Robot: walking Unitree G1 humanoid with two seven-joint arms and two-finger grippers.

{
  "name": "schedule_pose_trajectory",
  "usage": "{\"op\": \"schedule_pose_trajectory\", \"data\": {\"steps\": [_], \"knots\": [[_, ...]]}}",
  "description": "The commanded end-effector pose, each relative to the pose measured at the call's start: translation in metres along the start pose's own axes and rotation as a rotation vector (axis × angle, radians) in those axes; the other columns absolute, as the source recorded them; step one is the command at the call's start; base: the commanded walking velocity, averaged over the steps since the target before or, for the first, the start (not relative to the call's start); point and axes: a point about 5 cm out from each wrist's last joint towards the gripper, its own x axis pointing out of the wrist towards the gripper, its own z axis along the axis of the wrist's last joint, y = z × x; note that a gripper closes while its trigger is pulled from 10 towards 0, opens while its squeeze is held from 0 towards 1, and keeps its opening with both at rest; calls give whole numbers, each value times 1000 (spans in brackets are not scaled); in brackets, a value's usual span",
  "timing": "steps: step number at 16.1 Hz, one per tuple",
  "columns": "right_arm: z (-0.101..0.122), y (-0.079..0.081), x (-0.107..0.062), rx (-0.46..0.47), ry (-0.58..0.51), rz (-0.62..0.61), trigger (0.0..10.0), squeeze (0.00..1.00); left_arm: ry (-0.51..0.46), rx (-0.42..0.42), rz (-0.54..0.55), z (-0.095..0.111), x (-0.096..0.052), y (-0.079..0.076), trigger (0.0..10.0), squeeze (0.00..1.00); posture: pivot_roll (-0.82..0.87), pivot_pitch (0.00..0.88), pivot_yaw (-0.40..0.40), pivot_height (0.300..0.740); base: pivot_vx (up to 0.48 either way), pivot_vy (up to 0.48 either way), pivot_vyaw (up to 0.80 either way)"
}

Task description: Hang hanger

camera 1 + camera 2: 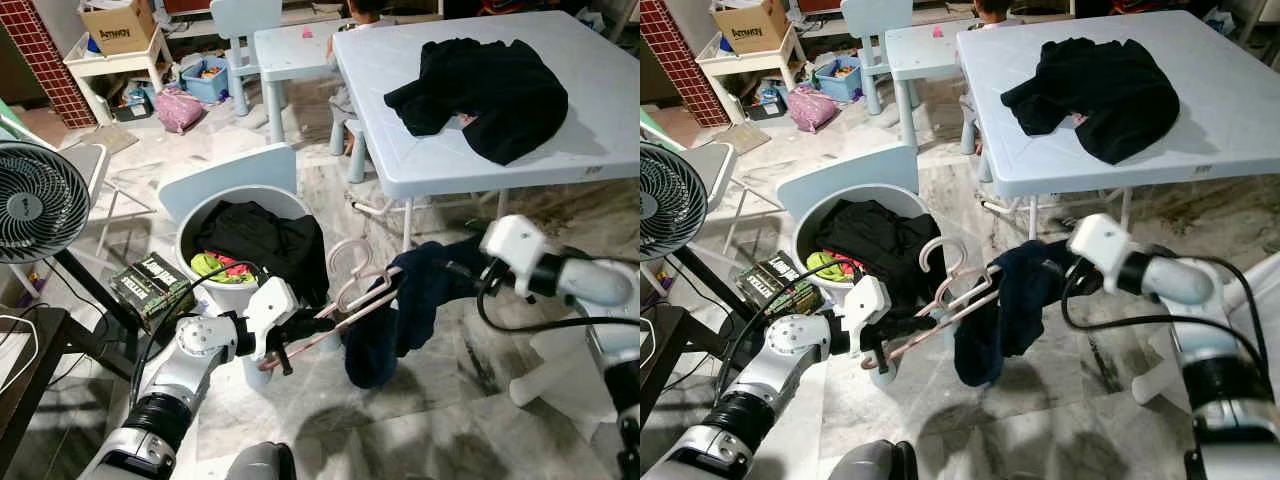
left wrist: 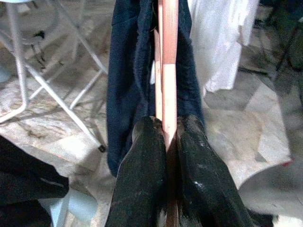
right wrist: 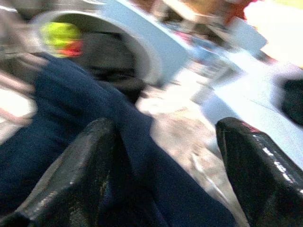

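A pink hanger is held level above the floor, its hook pointing up. My left gripper is shut on one end of it, low in the middle of the left eye view. A navy garment is draped over the hanger's other end and hangs down. My right gripper is at the garment's right side. Its fingers stand wide apart, with navy cloth lying against one finger.
A white laundry basket with dark clothes stands just behind the hanger. A light-blue table at the right carries a black garment. A fan and a dark box are at the left. A person sits far back.
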Motion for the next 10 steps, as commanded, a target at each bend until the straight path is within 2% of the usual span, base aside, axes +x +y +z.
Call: {"op": "schedule_pose_trajectory", "data": {"steps": [1,2,5,7,8,9,10], "knots": [[-3,-2,-2,18,21,-53,10000,1000,-38,27,33,7,-4,6,0,0,-127,0,62,740,0,0,0],[-8,-2,-7,63,30,-129,10000,1000,-37,29,48,7,-5,6,0,0,-125,0,62,740,0,0,0],[-24,11,-21,142,87,-158,10000,1000,-38,26,83,6,-10,10,0,0,-123,15,74,740,0,0,0],[-31,28,-25,230,124,-74,10000,1000,-35,28,89,6,-12,10,0,0,-119,23,79,740,0,0,0],[-34,42,-25,287,133,11,10000,1000,-34,31,88,6,-13,10,0,0,-119,23,79,740,0,0,0],[-33,49,-24,308,132,52,10000,227,-37,32,87,7,-13,9,0,0,-115,28,81,740,0,0,0],[-32,55,-22,331,133,71,10000,0,-44,35,81,9,-13,9,0,0,-112,31,82,740,0,0,0]]}}
